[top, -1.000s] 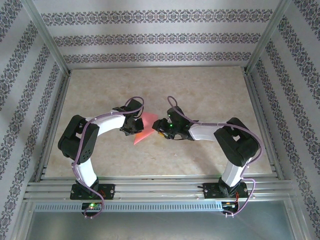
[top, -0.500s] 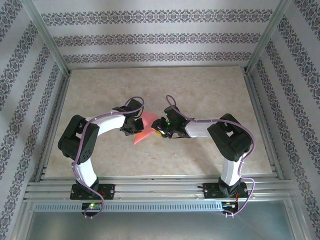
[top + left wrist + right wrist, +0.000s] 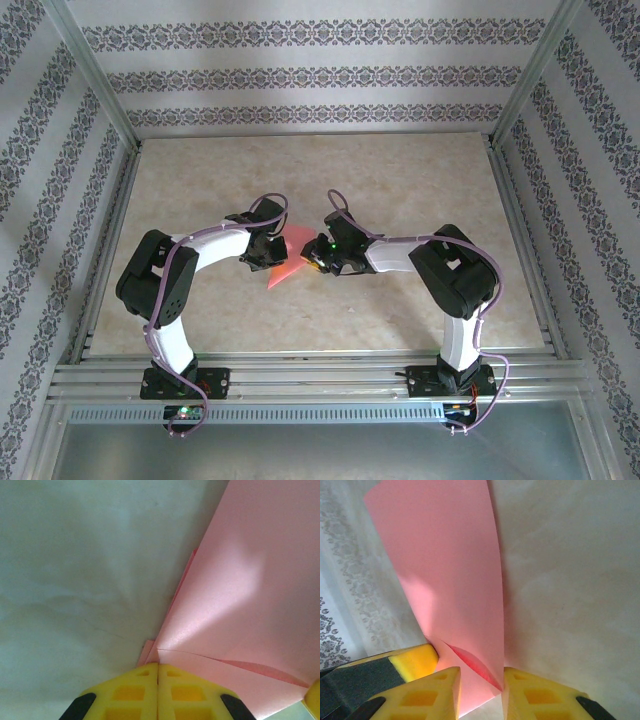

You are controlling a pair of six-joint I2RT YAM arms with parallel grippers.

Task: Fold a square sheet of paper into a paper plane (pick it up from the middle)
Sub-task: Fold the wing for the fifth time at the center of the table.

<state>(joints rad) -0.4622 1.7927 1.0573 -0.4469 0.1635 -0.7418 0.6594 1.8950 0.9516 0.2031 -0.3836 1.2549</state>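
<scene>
Aluminium rail point(image 3: 320, 378) at the near edge carries both arm bases; the arms bend inward and meet near the table's middle. The left gripper point(image 3: 268, 257) has its yellow pads point(image 3: 127, 695) pressed together, pinching a corner of the pink sheet of paper point(image 3: 286, 262) where a crease starts. The right gripper point(image 3: 315, 262) faces it from the other side. Its yellow fingers point(image 3: 545, 695) stand apart, with the sheet's lower edge in the gap. I cannot tell whether they press the paper. The sheet is partly folded, with layers overlapping, and rises bowed between the two grippers. Beyond them lies the beige mottled tabletop point(image 3: 400, 180), then the striped patterned back wall point(image 3: 300, 75).
</scene>
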